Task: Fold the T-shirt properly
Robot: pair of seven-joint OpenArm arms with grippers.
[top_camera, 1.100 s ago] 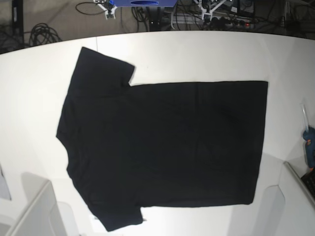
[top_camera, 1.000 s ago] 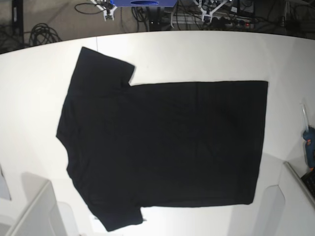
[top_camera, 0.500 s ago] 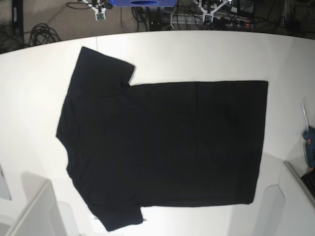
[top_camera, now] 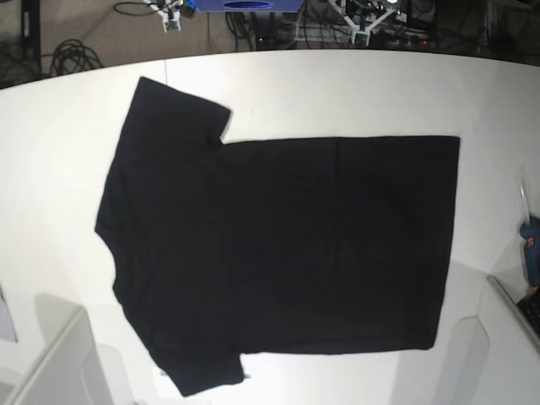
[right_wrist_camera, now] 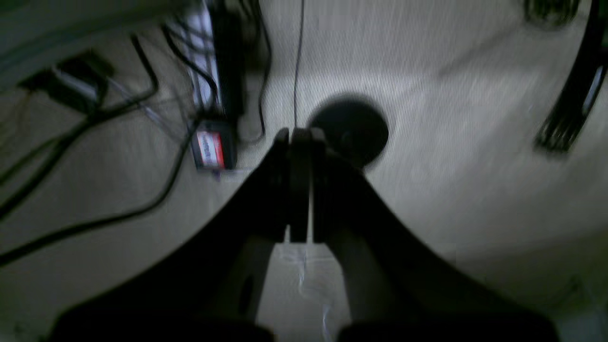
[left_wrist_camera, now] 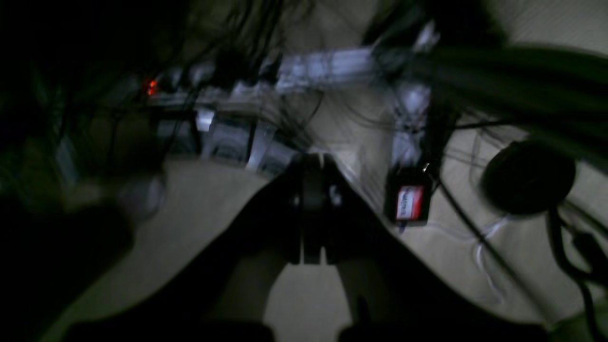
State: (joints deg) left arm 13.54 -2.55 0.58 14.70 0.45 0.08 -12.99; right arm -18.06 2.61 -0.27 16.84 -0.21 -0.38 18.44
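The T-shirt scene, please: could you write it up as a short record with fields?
shirt: black T-shirt, spread flat, plain side up
surface: white table
collar end: base view's left
hem: base view's right
folds made: none visible
left gripper: shut, empty, over the floor
right gripper: shut, empty, over the floor
table's right edge: a blue tool

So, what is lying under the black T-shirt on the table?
The T-shirt lies spread flat on the white table, which shows all around its edges. Small ends of something thin poke out at both sides of the lower sleeve, but the cloth covers the rest, so what it is cannot be seen.
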